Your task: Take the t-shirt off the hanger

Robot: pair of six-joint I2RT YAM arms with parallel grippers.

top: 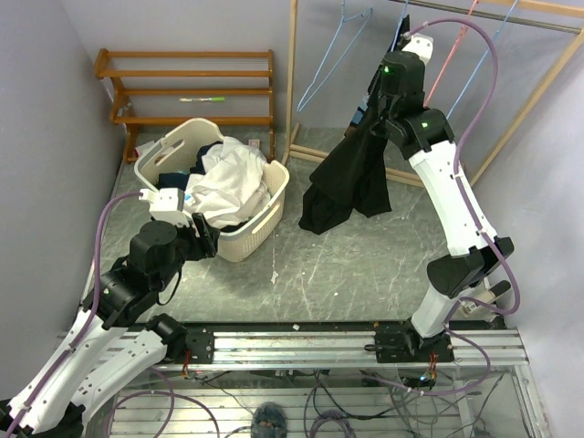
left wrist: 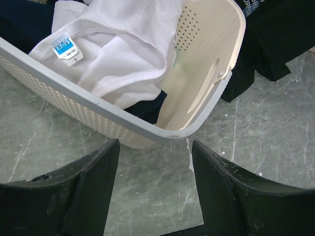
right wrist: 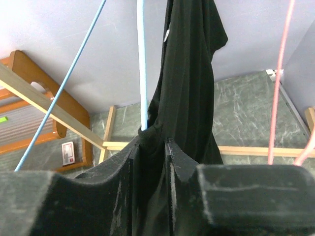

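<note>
**Black t-shirt** [right wrist: 193, 73]: draped on the blue hanger [right wrist: 142, 59], both rising just ahead of the right gripper [right wrist: 152, 150]. That gripper's jaws are pinched on a fold of the cloth, presumably to drag it off the wire.

**Left gripper** [left wrist: 155, 157]: jaws apart and empty. The laundry basket [left wrist: 74, 105] sits just beyond the tips. Likely idle.

From above I see my right gripper [top: 374, 111] raised against the top of a limp black t-shirt [top: 351, 182], which hangs bunched inside a tall wooden clothes rail frame [top: 294, 82], its hem low over the grey marbled table [top: 365, 265]. I cannot tell from here whether the fingers pinch the cloth. Thin blue wire hangers [top: 333, 55] and a pink wire hanger [top: 449, 55] hang alongside. My left gripper [top: 208, 239] sits low, just beside a cream perforated plastic laundry basket [top: 260, 224] heaped with white and dark clothes [top: 224, 187].
</note>
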